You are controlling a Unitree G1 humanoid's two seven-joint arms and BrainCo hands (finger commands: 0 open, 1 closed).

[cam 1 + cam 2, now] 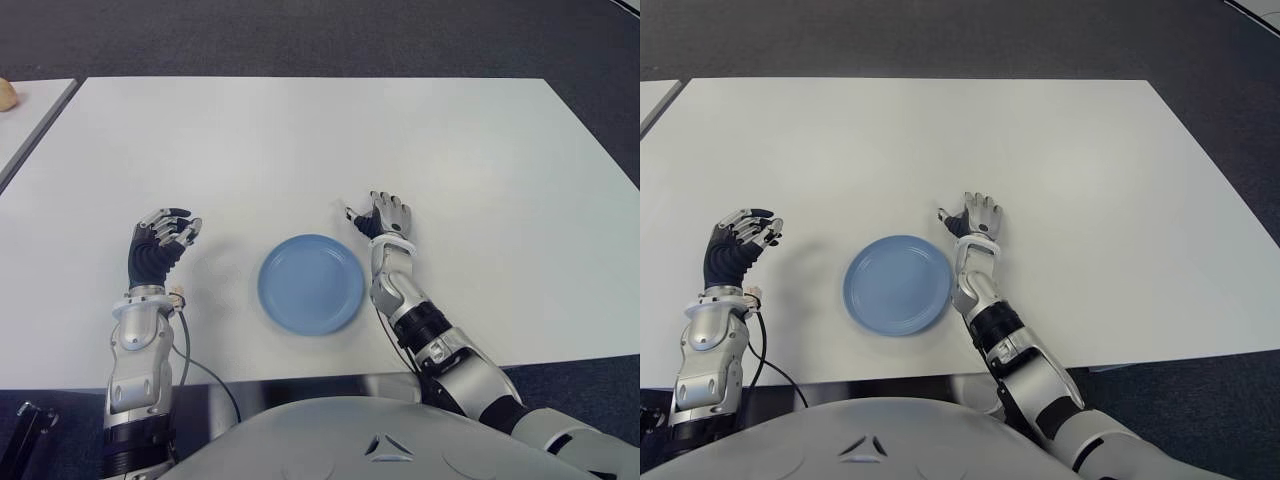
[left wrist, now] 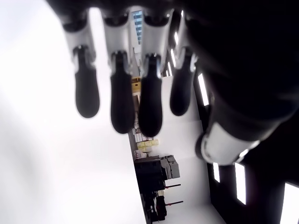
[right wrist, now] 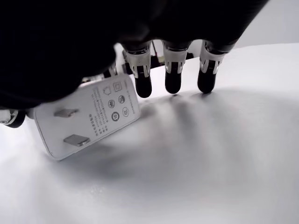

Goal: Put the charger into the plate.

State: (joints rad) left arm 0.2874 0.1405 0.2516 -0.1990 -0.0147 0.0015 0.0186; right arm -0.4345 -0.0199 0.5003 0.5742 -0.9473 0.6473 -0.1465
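Risk lies in the thumb-and-finger pinch: right hand (image 3: 122, 77) is open at the white plastic charger (image 3: 86, 116), not yet holding it, right of the round blue plate (image 1: 311, 283); it could slip. Left hand (image 1: 165, 238), frame's lower left, hangs mostly curled.

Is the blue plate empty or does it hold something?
Empty: the plate shows bare blue; the charger is at the right hand, beside it.
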